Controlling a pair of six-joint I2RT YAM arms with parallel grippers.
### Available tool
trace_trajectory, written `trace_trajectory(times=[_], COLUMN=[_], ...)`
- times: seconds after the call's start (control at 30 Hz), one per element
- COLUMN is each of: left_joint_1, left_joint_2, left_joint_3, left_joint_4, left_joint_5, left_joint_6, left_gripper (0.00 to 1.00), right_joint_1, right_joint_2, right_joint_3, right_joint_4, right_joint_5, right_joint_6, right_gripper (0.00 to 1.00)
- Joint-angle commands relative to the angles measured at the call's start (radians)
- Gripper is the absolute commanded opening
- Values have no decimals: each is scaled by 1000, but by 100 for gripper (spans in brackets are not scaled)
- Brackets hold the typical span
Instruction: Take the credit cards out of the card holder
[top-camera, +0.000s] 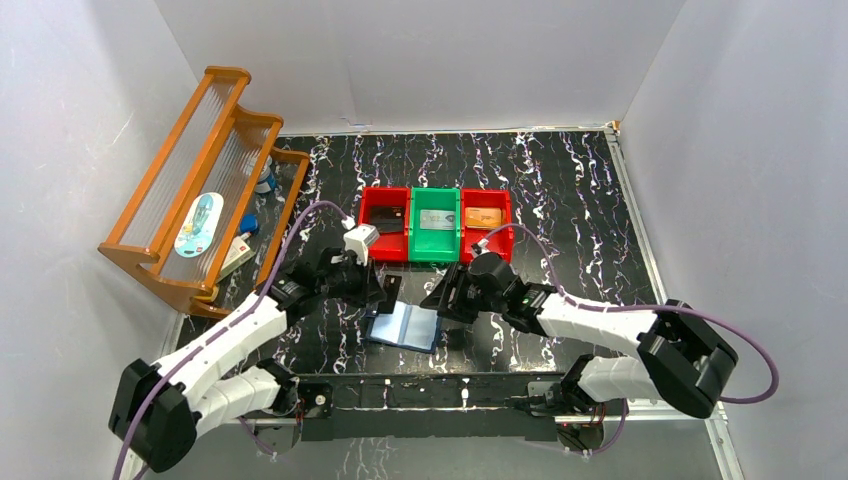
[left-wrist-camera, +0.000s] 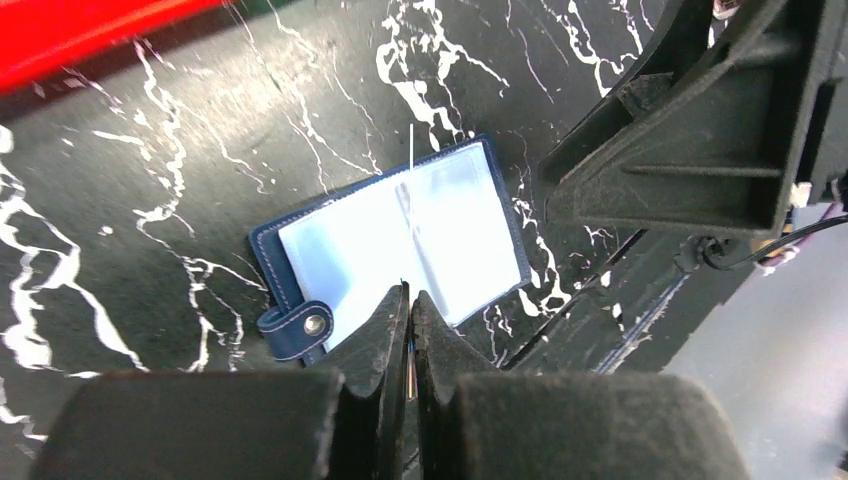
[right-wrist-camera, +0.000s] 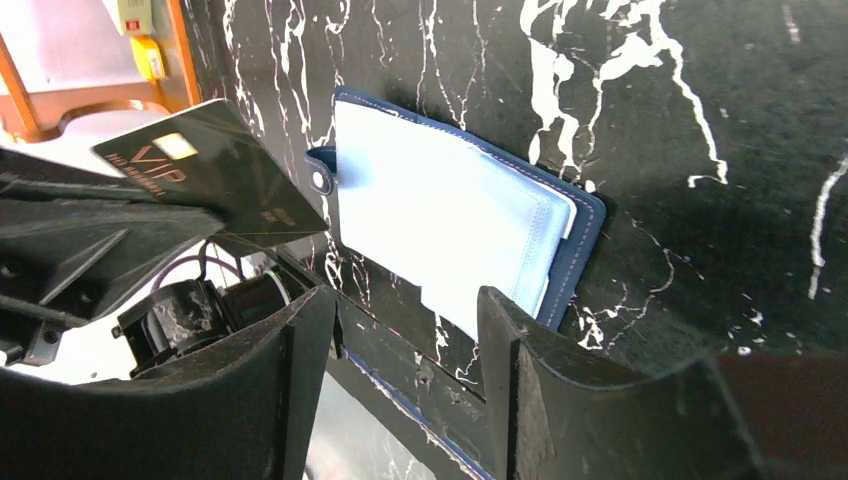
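One credit card (right-wrist-camera: 215, 165) in left claw (left-wrist-camera: 410, 300), clear of card holder (right-wrist-camera: 450, 210)

Black marbled table (top-camera: 570, 190), open card holder (top-camera: 405, 326), three bins (top-camera: 436, 225), wooden rack (top-camera: 200, 190)

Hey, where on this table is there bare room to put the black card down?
Bare tabletop lies behind the three bins to the back wall, and right of the bins toward the right wall. Crowded: the strip between the bins and the card holder, where the left arm and right arm meet, and the left edge, taken by the wooden rack.
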Motion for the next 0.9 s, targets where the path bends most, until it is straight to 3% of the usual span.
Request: trace_trajectory(times=[0.0,0.27,0.47,0.7,0.87], left_joint_1=[-3,-3,-3,-2,1], left_joint_2=[-105,-163,-133,-1,174], left_joint_3=[27,45,80,154,302], left_joint_4=[-11,-28,-21,-18,-84], left_joint_5=[-59,-182,-194,-195,-240], left_joint_6=[189,484,693,929,1089], left_gripper=[0,0,0,0,0], right_joint_1=[-1,-3,-3,-3,-3], right_joint_2=[-60,-89,-141,-171,-171], right_joint_3=[-28,-48,-86,-107,-101], right_joint_4=[34,38,48,48,32], right_joint_5=[88,129,180,216,227], right_joint_6=[28,15,33,48,49], right_gripper=[64,64,64,64,65])
